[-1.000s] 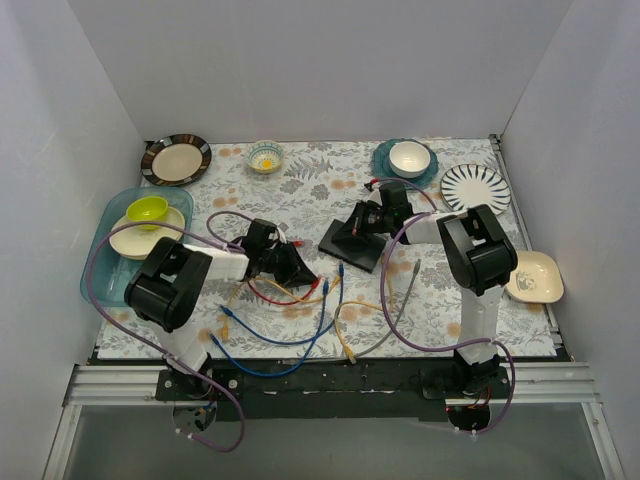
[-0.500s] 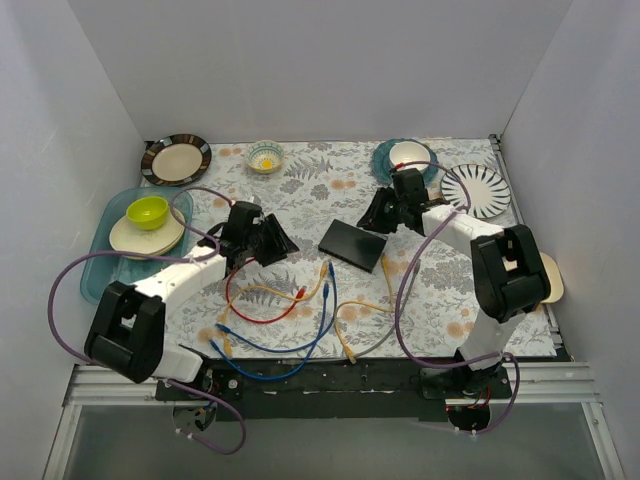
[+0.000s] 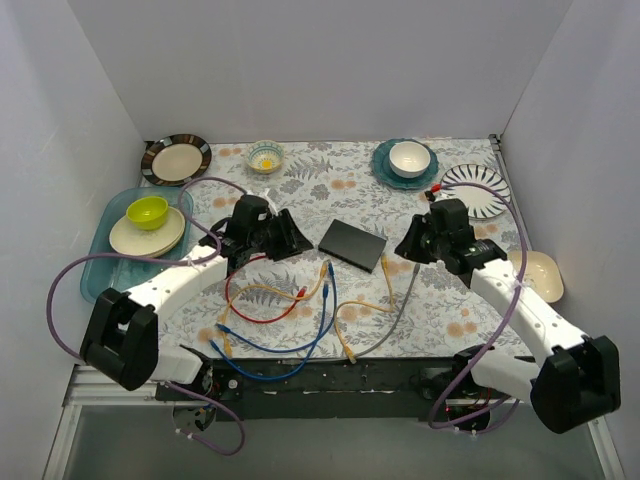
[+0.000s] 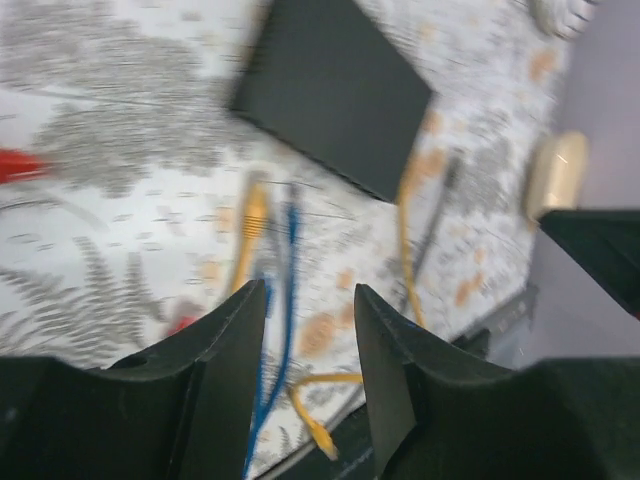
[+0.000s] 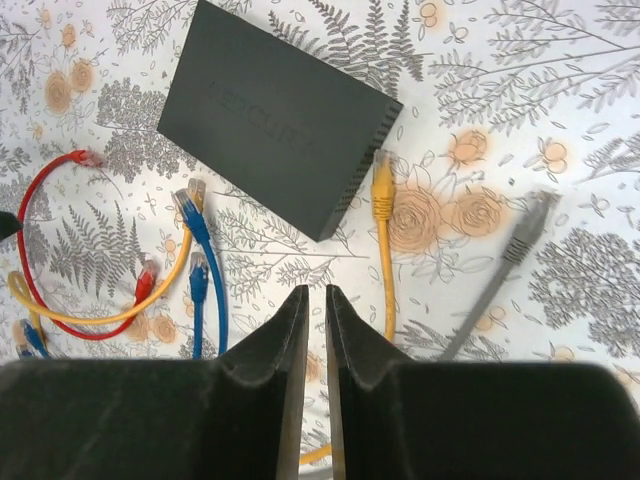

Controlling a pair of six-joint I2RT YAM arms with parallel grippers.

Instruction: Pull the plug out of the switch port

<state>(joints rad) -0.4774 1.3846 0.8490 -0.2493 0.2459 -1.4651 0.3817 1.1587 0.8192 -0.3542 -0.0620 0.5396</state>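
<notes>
The switch lay flat on the floral tablecloth mid-table, between the two arms. The left gripper hovered just to its left, fingers parted and empty, with loose cables nearby. The right gripper hung to its right, fingers drawn almost together on nothing. A yellow plug lay just beside the switch's edge.
</notes>
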